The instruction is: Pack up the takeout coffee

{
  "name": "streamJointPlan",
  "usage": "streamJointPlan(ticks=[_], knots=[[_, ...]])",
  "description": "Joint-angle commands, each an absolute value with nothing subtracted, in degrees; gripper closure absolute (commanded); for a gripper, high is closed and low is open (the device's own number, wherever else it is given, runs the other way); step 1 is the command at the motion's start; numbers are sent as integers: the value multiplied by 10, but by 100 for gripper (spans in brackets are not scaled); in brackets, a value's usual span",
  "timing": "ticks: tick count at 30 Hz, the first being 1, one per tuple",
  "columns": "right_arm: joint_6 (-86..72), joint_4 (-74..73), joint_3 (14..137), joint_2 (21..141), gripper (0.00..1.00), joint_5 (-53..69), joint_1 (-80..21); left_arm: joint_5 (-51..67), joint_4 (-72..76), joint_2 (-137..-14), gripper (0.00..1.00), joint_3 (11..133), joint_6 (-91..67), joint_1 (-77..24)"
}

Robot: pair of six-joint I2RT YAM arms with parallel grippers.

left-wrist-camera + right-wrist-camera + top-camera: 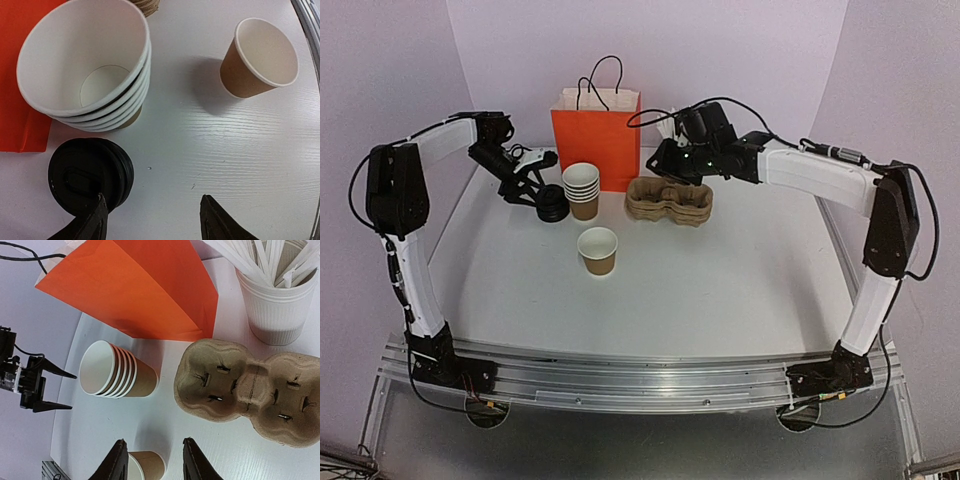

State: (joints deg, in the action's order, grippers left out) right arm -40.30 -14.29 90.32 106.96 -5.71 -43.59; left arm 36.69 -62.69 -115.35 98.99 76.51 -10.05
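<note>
My left arm rises from its base at the lower left of the overhead view, bends high at the elbow and reaches inward toward the upper middle. My left gripper (152, 199) points down at the table (720, 290), its jaws apart with bare tabletop between them. In the wrist view, one finger (95, 220) overlaps the rim of the pile of black lids (90, 175) at the lower left. I cannot tell whether it touches.

My right arm mirrors it from the lower right, its forearm stretched leftward across the upper part of the overhead view. My right gripper (154, 441) hangs over the pulp cup carrier (250, 390), jaws parted and clamped on nothing.

The coffee cup (598, 250) stands upright and alone just left of centre in the overhead view. It has a brown kraft wall, a rolled white rim and a white inside open to the camera. It stands apart from both of my grippers, in front of the stack of nested cups (85, 65).

Behind that stack stands the orange paper bag (595, 145). A ribbed white cup of stirrers (277, 305) sits at the upper right of my right wrist view.
</note>
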Motion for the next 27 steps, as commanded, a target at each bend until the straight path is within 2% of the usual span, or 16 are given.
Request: streamJointPlan(ticks=[1,12,23,27], knots=[[-395,-142,920,1081,66,-48,-437,348,-586,-1208,39,1059,762,-103],[-405,-142,924,1096,66,-30,-437,312,-601,-1272,50,1103,791,-103],[-405,-141,929,1108,66,-27,-437,304,-614,-1276,71,1099,805,-102],[-402,-142,930,1110,65,-27,-437,303,-612,-1278,73,1096,805,-103]])
